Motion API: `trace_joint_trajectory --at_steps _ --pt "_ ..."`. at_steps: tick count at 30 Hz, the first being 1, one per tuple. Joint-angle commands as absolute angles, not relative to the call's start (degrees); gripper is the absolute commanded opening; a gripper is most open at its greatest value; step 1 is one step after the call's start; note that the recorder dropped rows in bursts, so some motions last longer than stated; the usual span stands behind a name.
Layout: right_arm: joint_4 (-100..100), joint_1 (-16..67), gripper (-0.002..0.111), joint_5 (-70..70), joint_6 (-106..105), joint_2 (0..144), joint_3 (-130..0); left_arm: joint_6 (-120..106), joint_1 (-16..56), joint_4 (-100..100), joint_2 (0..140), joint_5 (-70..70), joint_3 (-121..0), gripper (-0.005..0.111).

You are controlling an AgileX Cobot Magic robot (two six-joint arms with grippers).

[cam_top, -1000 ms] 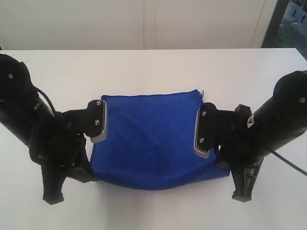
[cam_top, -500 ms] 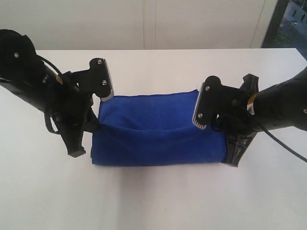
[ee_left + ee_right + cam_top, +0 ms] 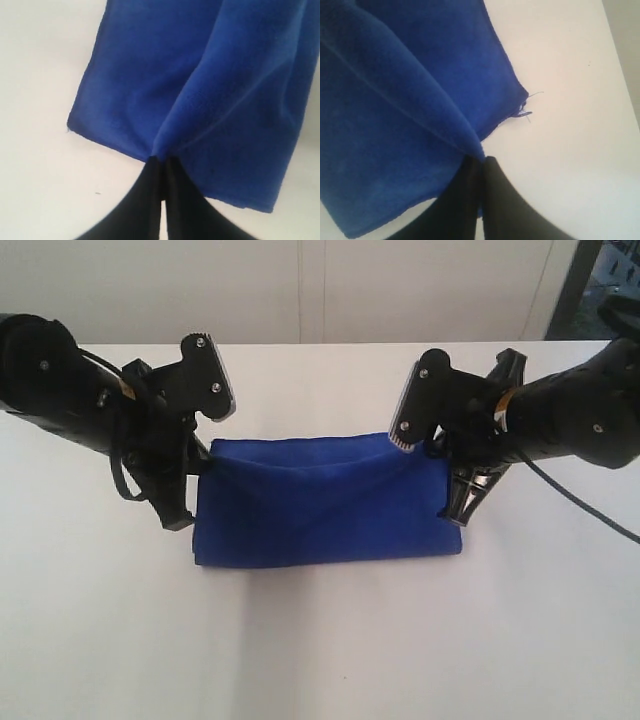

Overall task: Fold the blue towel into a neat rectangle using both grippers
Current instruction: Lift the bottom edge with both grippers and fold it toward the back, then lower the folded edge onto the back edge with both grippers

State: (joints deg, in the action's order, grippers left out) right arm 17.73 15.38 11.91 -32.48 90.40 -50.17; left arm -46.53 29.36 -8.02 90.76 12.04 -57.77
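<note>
The blue towel (image 3: pixel 325 502) lies on the white table (image 3: pixel 320 640) folded over into a wide band, its upper layer sagging in the middle. My left gripper (image 3: pixel 203 462) is shut on the towel's left end; in the left wrist view the cloth (image 3: pixel 200 80) bunches into the closed black fingertips (image 3: pixel 162 160). My right gripper (image 3: pixel 445 452) is shut on the right end, and in the right wrist view the towel (image 3: pixel 405 100) runs into the pinched tips (image 3: pixel 481 159). A loose thread (image 3: pixel 527 112) sticks out from the lower layer's corner.
The white table runs to a pale wall (image 3: pixel 300 290) at the back. A dark opening (image 3: pixel 600 285) shows at the far right corner. Bare tabletop lies in front of the towel and on both sides of the arms.
Both grippers carried the towel's near edge up and away toward the far edge. The towel went from a broad sheet to a narrower folded band.
</note>
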Motion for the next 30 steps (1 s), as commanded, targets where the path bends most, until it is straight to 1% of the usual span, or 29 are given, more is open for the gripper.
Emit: trace_joint_trajectory --at_steps 1,6,14,21,26,30 --pt "18.0 14.1 0.0 10.0 -32.1 93.3 -52.6 -45.6 28.7 -8.5 93.3 9.1 -58.1 0.0" --pt "18.0 13.1 0.0 9.1 -32.1 97.0 -55.2 -45.6 28.7 -8.5 96.4 3.9 -59.5 0.0" --pt "18.0 12.0 0.0 7.1 -32.1 103.1 -58.6 -46.3 28.7 -8.4 102.8 3.9 -64.7 0.0" --pt "18.0 12.0 0.0 7.1 -32.3 103.2 -61.8 -46.3 28.7 -8.4 103.3 6.4 -69.5 0.0" --pt "18.0 12.0 0.0 6.5 -33.1 104.8 -64.7 -45.9 26.2 -8.4 103.8 2.7 -70.4 0.0" --pt "18.0 12.0 0.0 3.1 -33.2 108.5 -65.6 -45.0 24.3 -8.4 105.9 0.8 -70.4 0.0"
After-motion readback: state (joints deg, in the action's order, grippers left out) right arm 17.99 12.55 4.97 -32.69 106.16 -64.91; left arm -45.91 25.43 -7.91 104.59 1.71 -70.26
